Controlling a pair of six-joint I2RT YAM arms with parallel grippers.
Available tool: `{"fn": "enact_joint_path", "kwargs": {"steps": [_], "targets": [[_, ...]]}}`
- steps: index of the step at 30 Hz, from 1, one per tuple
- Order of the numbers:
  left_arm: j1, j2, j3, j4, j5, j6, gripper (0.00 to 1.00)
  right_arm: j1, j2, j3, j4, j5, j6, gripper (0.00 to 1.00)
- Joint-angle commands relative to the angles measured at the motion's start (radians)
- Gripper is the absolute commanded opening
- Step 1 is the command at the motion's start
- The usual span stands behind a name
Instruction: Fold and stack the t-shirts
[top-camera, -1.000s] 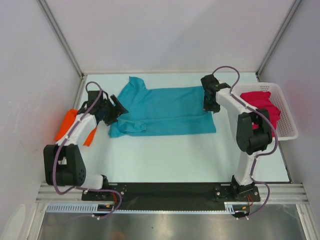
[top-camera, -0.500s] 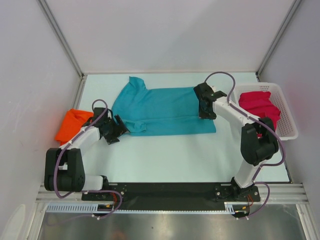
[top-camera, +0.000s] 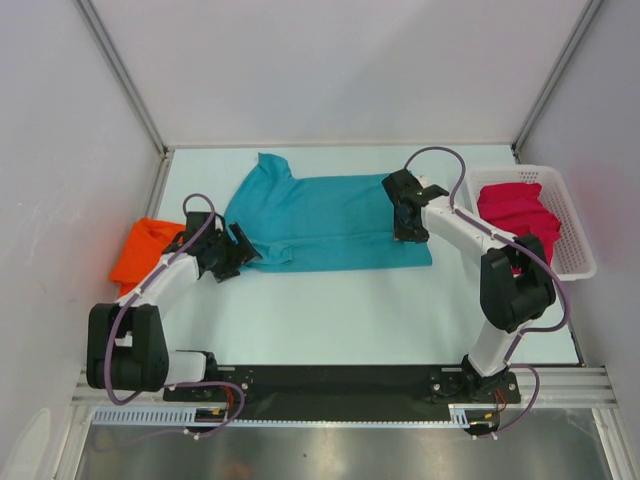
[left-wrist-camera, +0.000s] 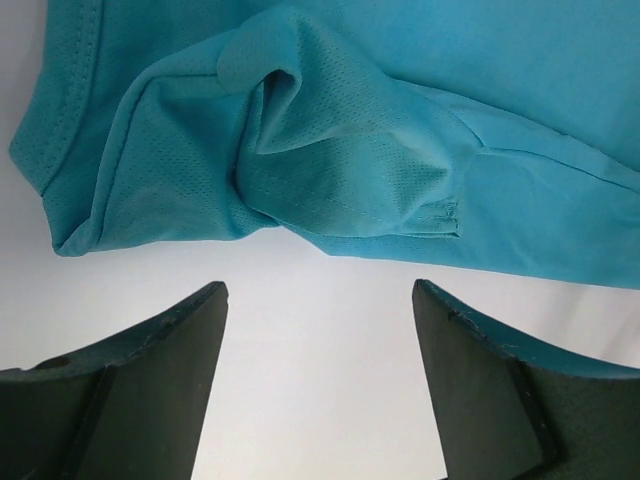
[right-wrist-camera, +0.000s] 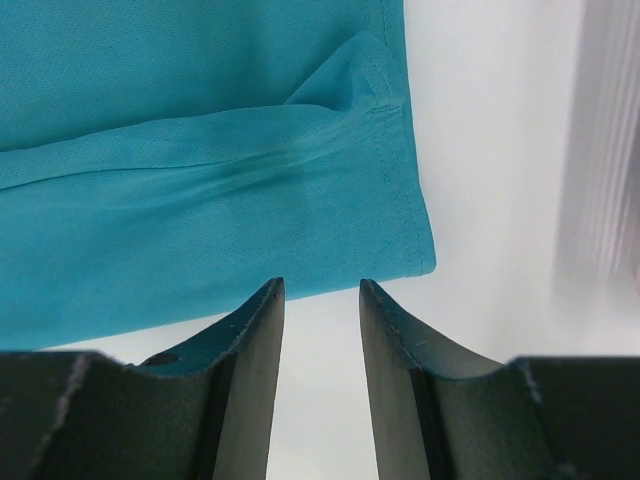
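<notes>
The teal t-shirt (top-camera: 320, 222) lies spread flat across the middle of the table. The orange t-shirt (top-camera: 140, 250) is bunched at the left edge. The magenta t-shirt (top-camera: 515, 208) lies in the white basket (top-camera: 572, 262). My left gripper (top-camera: 242, 246) is open and empty, just beside the teal shirt's crumpled left sleeve (left-wrist-camera: 340, 170); only bare table shows between its fingers (left-wrist-camera: 190, 340). My right gripper (top-camera: 408, 228) is open with a narrow gap and empty, over the teal shirt's right hem corner (right-wrist-camera: 390, 220).
The basket stands at the right edge of the table and shows blurred in the right wrist view (right-wrist-camera: 610, 150). Metal frame posts and white walls enclose the table on the left, back and right. Bare white table (top-camera: 330, 310) lies in front of the teal shirt.
My left gripper has swung down and toward the front of the table, to the teal shirt's left sleeve. My right gripper has moved slightly left and nearer over the shirt's right edge. The shirts have not moved.
</notes>
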Motion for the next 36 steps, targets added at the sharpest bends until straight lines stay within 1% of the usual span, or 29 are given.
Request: {"fn": "enact_joint_path", "kwargs": {"steps": [1,2,5,6,8,9,13,17,20,23,24,25,28,31,33,35,36], "targets": [[-0.011,-0.005,0.034,0.02,0.0,-0.007,0.79,0.005,-0.007,0.003,-0.001,0.037,0.013,0.41],[-0.013,-0.008,0.032,0.028,0.0,-0.007,0.78,0.005,-0.004,0.003,-0.001,0.037,0.013,0.41],[-0.016,-0.012,0.027,0.055,0.007,-0.009,0.68,0.005,-0.001,0.003,-0.003,0.04,0.012,0.4],[-0.016,-0.011,0.026,0.064,0.011,-0.007,0.6,0.005,-0.001,0.003,-0.003,0.039,0.012,0.4],[-0.016,0.007,0.024,0.086,0.012,-0.005,0.5,0.006,0.002,0.005,-0.001,0.034,0.01,0.4],[-0.016,0.017,0.024,0.094,0.008,-0.005,0.47,0.006,0.002,0.006,-0.001,0.034,0.012,0.4],[-0.016,0.081,0.038,0.109,0.0,-0.001,0.48,0.008,0.006,0.008,-0.006,0.035,0.009,0.4],[-0.019,0.112,0.044,0.117,-0.006,0.002,0.51,0.008,0.008,0.008,-0.007,0.045,0.004,0.4],[-0.017,0.124,0.044,0.123,-0.009,0.004,0.52,0.008,0.014,0.008,-0.007,0.045,0.002,0.4],[-0.019,0.13,0.043,0.129,-0.011,0.005,0.5,0.008,0.019,0.008,-0.007,0.046,0.002,0.4],[-0.019,0.13,0.043,0.13,-0.014,0.007,0.49,0.008,0.02,0.008,-0.007,0.046,0.002,0.4],[-0.019,0.127,0.043,0.134,-0.017,0.007,0.43,0.008,0.022,0.008,-0.009,0.046,0.001,0.39],[-0.019,0.124,0.044,0.135,-0.02,0.008,0.35,0.008,0.023,0.008,-0.006,0.048,-0.001,0.4],[-0.02,0.124,0.049,0.135,-0.031,0.007,0.31,0.009,0.026,0.009,-0.007,0.046,-0.001,0.39],[-0.019,0.129,0.055,0.135,-0.035,0.007,0.31,0.008,0.028,0.009,-0.006,0.046,-0.002,0.4],[-0.019,0.138,0.06,0.138,-0.043,0.004,0.24,0.008,0.029,0.011,-0.004,0.048,-0.004,0.39],[-0.02,0.139,0.061,0.138,-0.043,0.002,0.19,0.008,0.029,0.011,-0.004,0.048,-0.004,0.39]]}}
